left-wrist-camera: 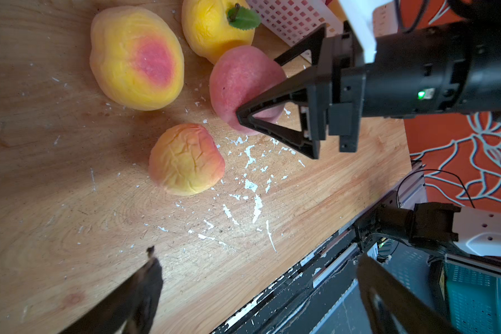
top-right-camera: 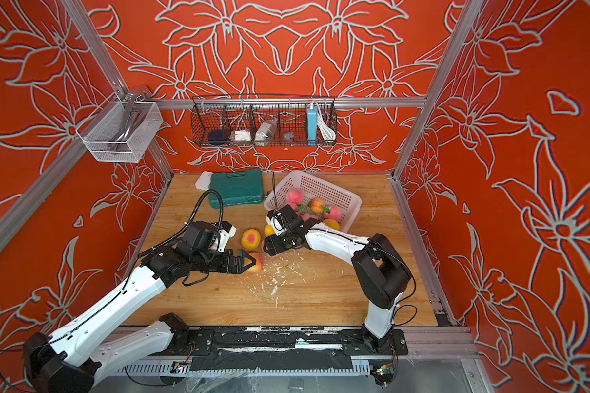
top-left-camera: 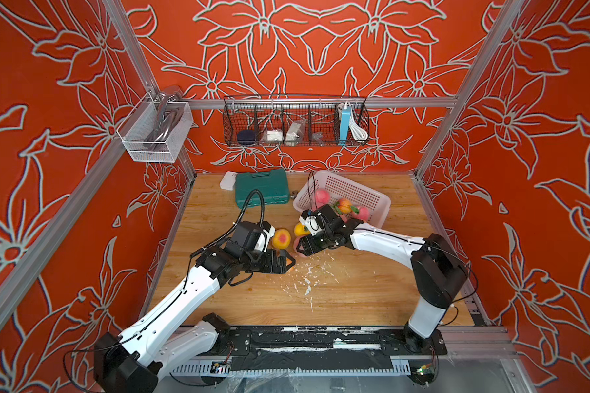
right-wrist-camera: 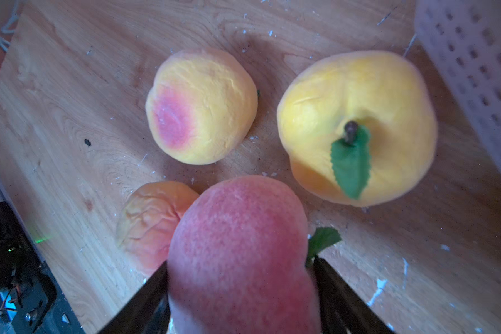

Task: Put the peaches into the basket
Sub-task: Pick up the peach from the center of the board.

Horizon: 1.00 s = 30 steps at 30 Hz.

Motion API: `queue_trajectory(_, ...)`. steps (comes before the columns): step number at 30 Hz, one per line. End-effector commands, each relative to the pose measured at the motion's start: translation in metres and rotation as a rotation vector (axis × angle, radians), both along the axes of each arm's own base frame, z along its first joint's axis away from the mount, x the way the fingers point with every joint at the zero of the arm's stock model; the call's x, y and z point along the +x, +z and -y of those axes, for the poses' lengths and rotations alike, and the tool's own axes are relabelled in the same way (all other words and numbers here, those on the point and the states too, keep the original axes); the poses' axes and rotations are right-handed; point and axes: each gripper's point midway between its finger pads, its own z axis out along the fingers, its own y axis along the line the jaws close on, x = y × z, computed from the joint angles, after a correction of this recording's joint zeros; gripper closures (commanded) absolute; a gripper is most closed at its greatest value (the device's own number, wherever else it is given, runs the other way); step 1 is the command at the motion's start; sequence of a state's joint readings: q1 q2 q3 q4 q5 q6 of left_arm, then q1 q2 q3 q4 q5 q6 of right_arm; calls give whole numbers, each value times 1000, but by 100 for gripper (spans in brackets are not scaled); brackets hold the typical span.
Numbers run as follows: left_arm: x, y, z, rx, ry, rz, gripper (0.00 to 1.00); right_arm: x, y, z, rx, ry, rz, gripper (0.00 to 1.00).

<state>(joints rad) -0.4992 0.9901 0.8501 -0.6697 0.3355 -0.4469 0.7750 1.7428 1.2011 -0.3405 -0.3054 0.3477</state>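
My right gripper (right-wrist-camera: 240, 269) is shut on a pink peach (right-wrist-camera: 240, 245), one finger on each side, low over the wooden table; the left wrist view shows that peach (left-wrist-camera: 237, 84) too. Beside it lie a yellow peach with a red blush (top-left-camera: 281, 239), a plain yellow peach with a green leaf (right-wrist-camera: 356, 127), and a wrinkled orange peach (left-wrist-camera: 187, 159). My left gripper (top-right-camera: 249, 262) stands open, its tips right by the wrinkled peach (top-right-camera: 257, 267), nothing between them. The pale pink basket (top-left-camera: 351, 190) sits tilted at the back right with several peaches (top-left-camera: 344, 205) inside.
A green tool case (top-left-camera: 261, 187) and a white box (top-left-camera: 228, 180) lie at the back of the table, left of the basket. A black wire rack (top-left-camera: 295, 122) and a white mesh bin (top-left-camera: 154, 132) hang on the frame. White flecks (top-left-camera: 307, 282) litter the table's middle.
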Motion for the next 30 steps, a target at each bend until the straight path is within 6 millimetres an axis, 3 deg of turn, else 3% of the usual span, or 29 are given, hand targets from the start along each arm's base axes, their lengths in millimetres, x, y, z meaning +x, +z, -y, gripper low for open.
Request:
queue_trajectory(1, 5, 1, 4, 0, -6, -1, 1, -8, 13, 11, -22, 8, 29, 27)
queue_trajectory(11, 16, 14, 13, -24, -18, 16, 1, 1, 61, 33, -30, -6, 118, 27)
queue_trajectory(17, 24, 19, 17, -21, -24, 34, 1, 21, 83, 55, -24, -45, 156, 26)
queue_trajectory(30, 50, 33, 33, -37, -70, 107, 1, 80, 109, 102, 15, -171, 202, 26)
